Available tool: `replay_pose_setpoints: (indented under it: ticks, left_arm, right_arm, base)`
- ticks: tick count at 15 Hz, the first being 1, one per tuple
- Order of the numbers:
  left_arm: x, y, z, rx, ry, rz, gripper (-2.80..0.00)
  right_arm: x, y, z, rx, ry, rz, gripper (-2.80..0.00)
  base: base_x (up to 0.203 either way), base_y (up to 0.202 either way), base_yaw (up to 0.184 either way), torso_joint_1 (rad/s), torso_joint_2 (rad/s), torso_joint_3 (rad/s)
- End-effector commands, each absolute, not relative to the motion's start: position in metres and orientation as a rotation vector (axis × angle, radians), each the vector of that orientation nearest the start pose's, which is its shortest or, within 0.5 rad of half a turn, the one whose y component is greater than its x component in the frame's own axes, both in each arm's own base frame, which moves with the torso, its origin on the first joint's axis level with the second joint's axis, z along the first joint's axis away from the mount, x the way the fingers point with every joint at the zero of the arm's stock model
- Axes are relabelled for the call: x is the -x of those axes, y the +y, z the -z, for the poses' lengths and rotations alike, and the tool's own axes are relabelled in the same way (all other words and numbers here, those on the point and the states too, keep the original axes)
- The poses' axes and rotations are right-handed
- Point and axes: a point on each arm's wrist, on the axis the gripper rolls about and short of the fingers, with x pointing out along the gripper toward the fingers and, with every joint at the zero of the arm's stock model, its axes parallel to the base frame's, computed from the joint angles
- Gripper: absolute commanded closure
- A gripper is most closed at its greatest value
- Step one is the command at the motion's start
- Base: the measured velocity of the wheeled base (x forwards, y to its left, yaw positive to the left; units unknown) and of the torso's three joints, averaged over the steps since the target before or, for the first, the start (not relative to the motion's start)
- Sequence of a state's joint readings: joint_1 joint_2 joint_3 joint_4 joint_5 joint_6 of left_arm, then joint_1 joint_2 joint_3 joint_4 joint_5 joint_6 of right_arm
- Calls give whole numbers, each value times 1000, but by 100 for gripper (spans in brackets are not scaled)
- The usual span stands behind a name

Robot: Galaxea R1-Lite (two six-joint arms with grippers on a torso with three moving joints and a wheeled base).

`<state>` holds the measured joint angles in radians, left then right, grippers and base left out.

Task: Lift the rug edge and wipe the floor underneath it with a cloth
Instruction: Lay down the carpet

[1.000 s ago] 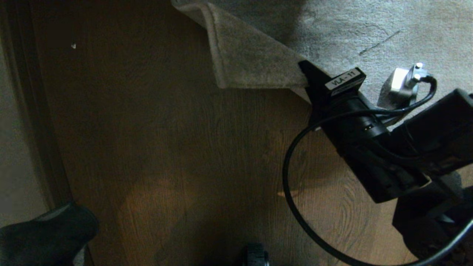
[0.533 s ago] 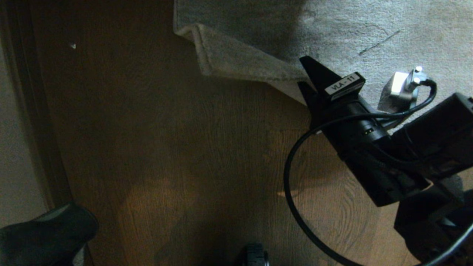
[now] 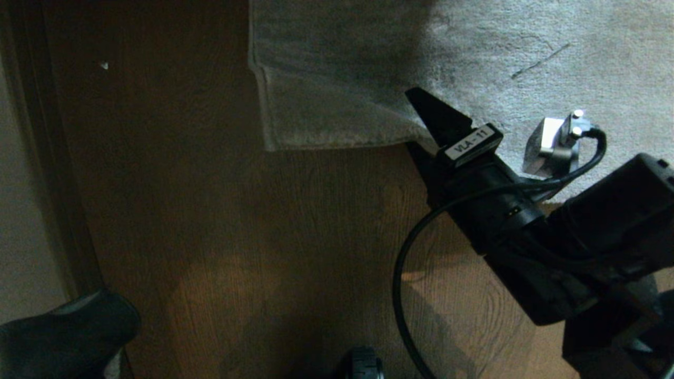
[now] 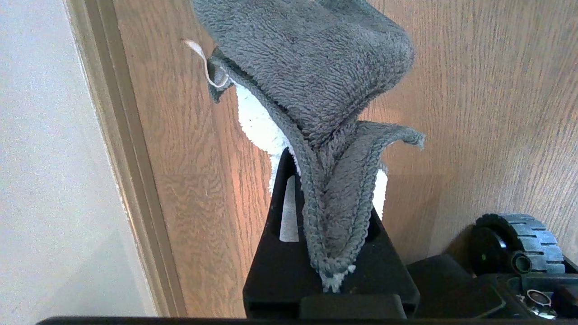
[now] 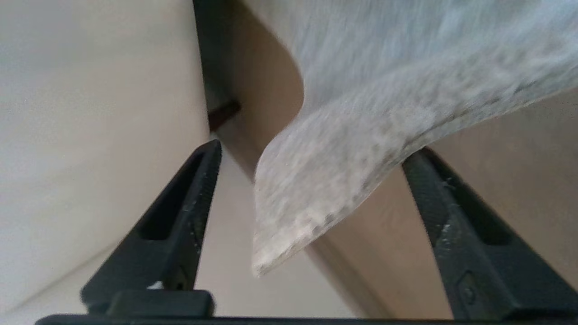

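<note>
The grey-beige rug (image 3: 526, 42) fills the far right of the head view. The rug edge (image 3: 337, 142) runs along the brown plank floor (image 3: 263, 237) up to the rug's corner. My right gripper (image 3: 416, 126) is open at that edge, one finger over the pile and one by the floor. In the right wrist view the rug edge (image 5: 325, 180) passes loose and blurred between the spread fingers (image 5: 198, 189). The left wrist view shows my left gripper (image 4: 332, 169) shut on the cloth (image 4: 316, 67), dark grey-green with white, hanging above the floor (image 4: 474, 113).
A pale wall (image 3: 26, 184) with a dark skirting board (image 3: 60, 184) borders the floor on the left. A dark rounded shape (image 3: 68, 337) sits at the near left. One base wheel (image 3: 363, 366) shows at the near edge and beside the left gripper (image 4: 519, 243).
My right gripper has opened and let go of the rug edge. The folded-up corner has dropped back towards the floor. The gripper has shifted slightly left.
</note>
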<state>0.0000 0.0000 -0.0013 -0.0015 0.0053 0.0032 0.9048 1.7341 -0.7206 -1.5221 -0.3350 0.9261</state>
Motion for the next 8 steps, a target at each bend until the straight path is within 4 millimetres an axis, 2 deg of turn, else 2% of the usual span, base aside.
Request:
replay_pose_setpoints:
  ticks: [1,5,8]
  left_arm:
    - [23,0,-76,-3,-3,-6,0]
    - [23,0,-76,-3,-2,-6,0]
    - [23,0,-76,-3,-2,-6,0]
  right_arm:
    - [-175,236,-237,-1214,-128,-783,-280]
    - [-159,251,-232,-1215,-72,-839,-280]
    - [-155,257,-228,-1209,-50,-852,-280]
  base:
    - [0,0,0,0,0,0]
    - [0,0,0,0,0,0]
    - [0,0,0,0,0,0]
